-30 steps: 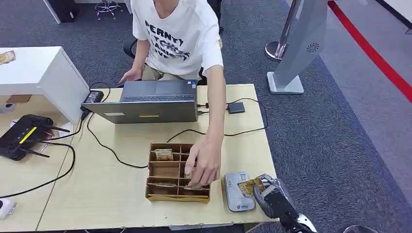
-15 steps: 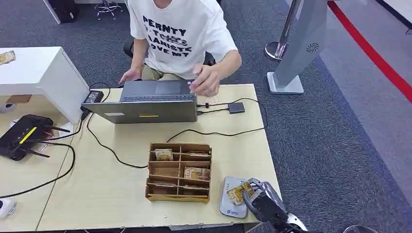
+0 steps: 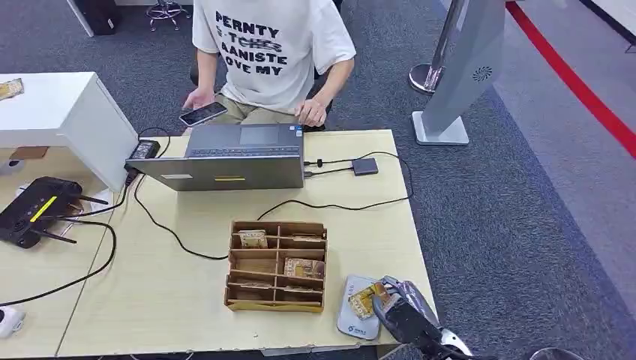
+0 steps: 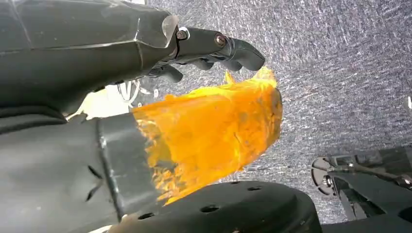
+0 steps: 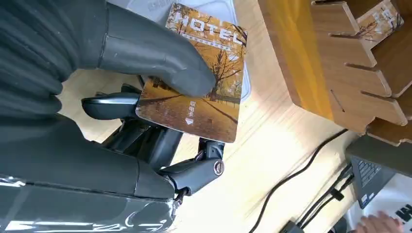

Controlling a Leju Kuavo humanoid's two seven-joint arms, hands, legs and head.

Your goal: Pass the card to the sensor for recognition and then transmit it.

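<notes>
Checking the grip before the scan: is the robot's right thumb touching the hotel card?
Touching. The right wrist view shows the thumb of the right hand pressed flat on the card, with darker fingers beneath it.

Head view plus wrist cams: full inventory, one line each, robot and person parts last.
Card: 1, autumn print, held over the sensor.
Sensor: 1, grey, table's near right edge.
Wooden organiser: 1, brown, left of sensor, cards inside.
Laptop: 1, grey, table's far side.
Router: 1, black, left.
Table: 1, pale wood.
Phone: 1, in the person's hand.
Person: 1, white shirt, behind laptop.
Right hand: dark, pinches card.
Left hand: dark, above carpet.
</notes>
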